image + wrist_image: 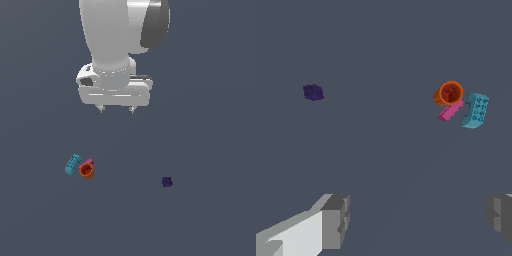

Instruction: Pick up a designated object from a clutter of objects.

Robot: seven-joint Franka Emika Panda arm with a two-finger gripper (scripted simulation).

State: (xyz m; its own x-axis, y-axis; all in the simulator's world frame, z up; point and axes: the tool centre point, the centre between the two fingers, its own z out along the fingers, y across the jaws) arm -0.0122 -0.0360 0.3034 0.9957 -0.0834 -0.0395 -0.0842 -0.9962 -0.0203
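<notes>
The gripper is held wide open and empty, high up and well away from the teal brick. Beside the brick are grouped an orange cup and a pink block (apparently touching) — a purple cube is seen well apart.

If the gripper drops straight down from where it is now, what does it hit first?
Most likely bare floor. The gripper hangs open between the teal brick cluster and the purple cube; in the wrist view nothing lies between the fingers, though depth is uncertain.

Grey floor, teal brick, orange cup, seemingly pink block, purple cube
</notes>
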